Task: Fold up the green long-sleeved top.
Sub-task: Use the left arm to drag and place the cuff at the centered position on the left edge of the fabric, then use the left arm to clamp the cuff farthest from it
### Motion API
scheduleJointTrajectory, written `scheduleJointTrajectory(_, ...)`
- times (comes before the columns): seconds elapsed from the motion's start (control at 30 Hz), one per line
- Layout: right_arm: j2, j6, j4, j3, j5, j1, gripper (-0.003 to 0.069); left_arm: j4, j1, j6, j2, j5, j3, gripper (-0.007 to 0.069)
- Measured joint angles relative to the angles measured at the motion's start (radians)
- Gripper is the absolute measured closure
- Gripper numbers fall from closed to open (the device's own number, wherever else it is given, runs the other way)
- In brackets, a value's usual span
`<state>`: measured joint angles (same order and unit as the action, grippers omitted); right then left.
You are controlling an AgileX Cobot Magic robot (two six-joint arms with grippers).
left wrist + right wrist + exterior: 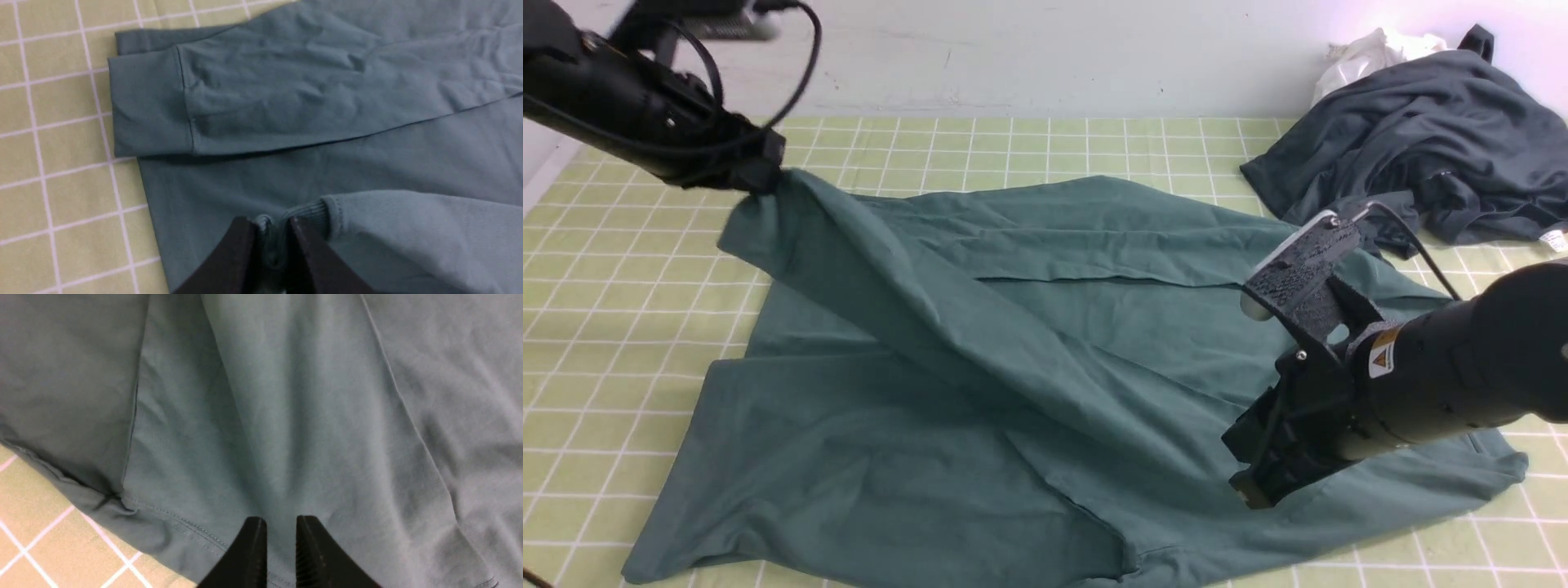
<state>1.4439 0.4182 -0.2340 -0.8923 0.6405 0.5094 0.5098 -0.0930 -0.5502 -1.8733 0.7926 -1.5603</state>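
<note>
Looking across the table from the front, we see the green long-sleeved top (1094, 327) spread over most of the yellow-green checked cloth (605, 327). Its body lies flat, with long creases running across it. One sleeve (915, 302) rises off the body as a taut ridge. It runs diagonally from the near right part of the top up to the far left corner.

The left gripper (768, 175) sits at that far left corner, raised above the table, and the end of the sleeve runs up into it. In the left wrist view we see its fingers (241, 249) drawn close together, with the ribbed cuff (302, 210) bunched in the narrow gap between them. Beyond them the other cuff (149, 108) lies flat on the body of the top, its end reaching just over the garment's edge onto the checked cloth.

The right gripper (1245, 486) is over the near right part of the top, close to the hem. In the right wrist view its fingers (253, 547) stand only narrowly apart, held above the fabric. Folds run below that gap, which is empty, with a stitched hem just beside it.

At the far right a dark charcoal garment (1421, 139) lies crumpled, touching the top's far edge. A small white cloth (1364, 53) sits behind it against the wall.
</note>
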Motion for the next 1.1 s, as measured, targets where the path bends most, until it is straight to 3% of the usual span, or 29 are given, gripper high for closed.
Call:
scheduleJointTrajectory(0.17,0.001,0.005,-0.020,0.000,0.007,0.000,0.0557,-0.071,-0.001,0.116,-0.085,0.038,-0.054,0.0279)
scheduleJointTrajectory(0.27,0.001,0.024,-0.043,0.000,0.014,0.010,0.0557,-0.136,-0.001,0.196,-0.081,0.153,-0.097,0.0231)
scheduleJointTrajectory(0.37,0.001,0.060,-0.078,0.000,0.024,0.050,0.0557,-0.227,-0.001,0.310,-0.068,0.343,-0.131,0.0225)
scheduleJointTrajectory(0.47,0.007,0.068,-0.089,0.000,0.015,0.096,0.0557,-0.292,0.016,0.368,-0.033,0.398,-0.063,0.0225)
scheduleJointTrajectory(0.63,0.074,0.001,-0.095,0.000,0.003,0.118,0.0517,-0.342,0.063,0.377,0.020,0.410,0.213,0.0218)
scheduleJointTrajectory(0.77,0.153,-0.027,-0.084,0.000,-0.002,0.119,0.0409,-0.344,0.084,0.378,0.030,0.398,0.415,0.0218)
scheduleJointTrajectory(0.93,0.223,-0.030,-0.085,0.000,-0.045,0.119,0.0302,-0.337,0.085,0.378,0.036,0.341,0.504,0.0218)
scheduleJointTrajectory(1.03,0.268,-0.030,-0.092,0.000,-0.070,0.119,0.0299,-0.335,0.085,0.378,0.039,0.329,0.528,0.0218)
scheduleJointTrajectory(1.1,0.307,-0.031,-0.100,-0.004,-0.079,0.119,0.0346,-0.333,0.085,0.378,0.041,0.330,0.535,0.0218)
